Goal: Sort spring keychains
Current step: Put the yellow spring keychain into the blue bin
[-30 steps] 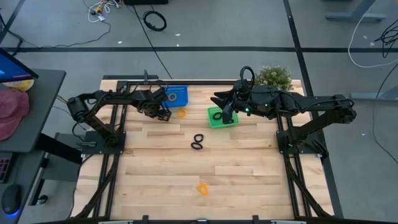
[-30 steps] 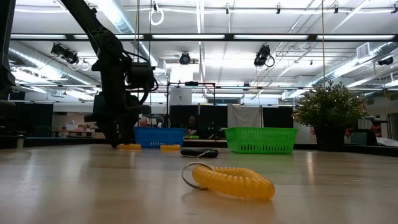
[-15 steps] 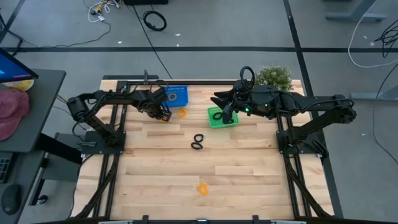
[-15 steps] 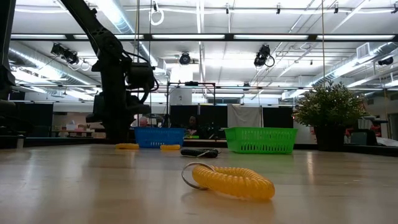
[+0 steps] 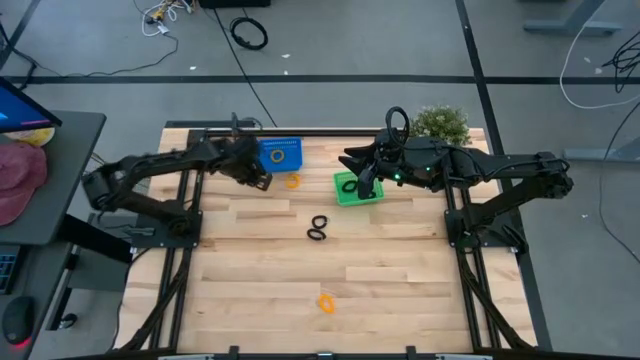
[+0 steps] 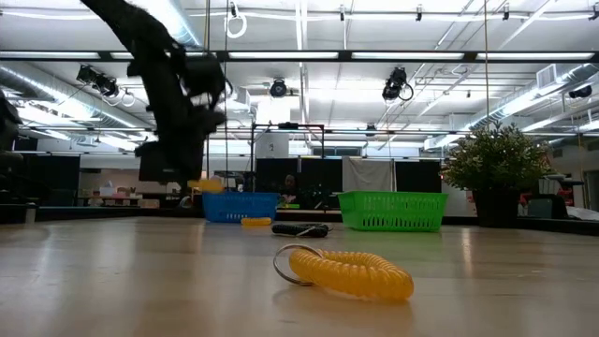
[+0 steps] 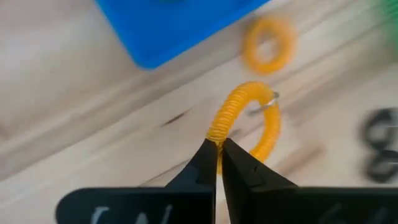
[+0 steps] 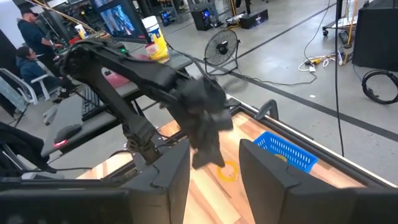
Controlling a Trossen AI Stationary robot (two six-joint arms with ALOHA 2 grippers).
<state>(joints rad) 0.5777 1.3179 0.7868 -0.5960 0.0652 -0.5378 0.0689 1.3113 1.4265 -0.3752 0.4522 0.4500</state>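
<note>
Left gripper (image 7: 217,148), my working claw, is clenched on an orange spring keychain (image 7: 249,121): jaws pinch one side of the coil, rest of the loop hangs free with its small metal ring showing. Low view shows that gripper (image 6: 192,183) lifted clear of the table (image 6: 140,281), the orange coil at its tip, just beside the blue basket (image 6: 241,206). From above I see the same gripper (image 5: 262,180) at the blue basket's (image 5: 282,154) near-left corner.

Other keychains, as I read them:
- one orange loop inside the blue basket (image 5: 279,155);
- one orange loop on the table just in front of that basket (image 5: 292,181), also seen in the left wrist view (image 7: 268,45);
- a black pair (image 5: 317,228) mid-table, btwn the two baskets and nearer me;
- one orange loop (image 5: 326,302) alone, well apart at the table's near edge; it fills the low view's foreground (image 6: 346,271);
- one black loop (image 5: 348,185) inside the green basket (image 5: 357,197).

Right gripper (image 5: 364,189) hangs over the green basket, fingers (image 8: 177,168) parted w/ nothing btwn them. Potted plant (image 5: 440,123) sits at the table's far-right corner.
</note>
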